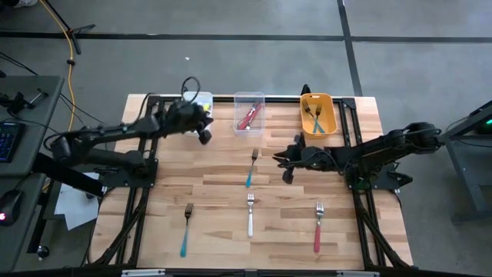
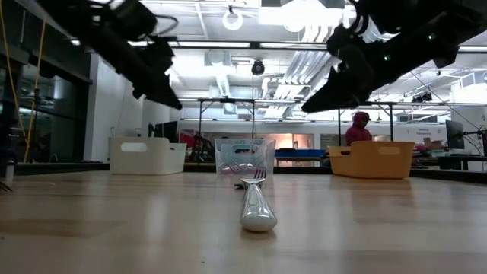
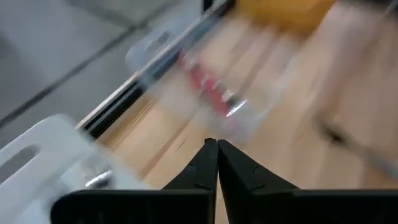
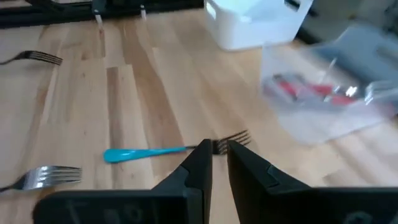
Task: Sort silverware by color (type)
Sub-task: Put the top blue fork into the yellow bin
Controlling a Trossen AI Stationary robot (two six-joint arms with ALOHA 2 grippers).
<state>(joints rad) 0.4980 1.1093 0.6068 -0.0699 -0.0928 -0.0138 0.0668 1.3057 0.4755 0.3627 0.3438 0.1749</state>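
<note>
- My left claw [image 1: 204, 135] hangs above the worktop [image 1: 215, 185], fingers pressed together on nothing, just beside the white bin [image 1: 201, 101] and near the clear bin [image 1: 249, 112], which holds red-handled forks [image 1: 247, 117].
- I judge that arm idle or between drops; four forks lie loose, so the sort is partly done.
- Well out from it rest a teal fork [image 1: 185, 229] and a white fork [image 1: 250, 215].
- The nearer teal fork [image 4: 168, 150] lies just ahead of my right claw [image 4: 214, 155], whose fingers stand slightly apart and empty.
- That claw looks bound for this fork: I would spread wider, lower onto the handle, then pinch.
- The orange bin [image 1: 318, 114] behind it holds teal forks; a red fork [image 1: 317, 228] waits farther out.
</note>
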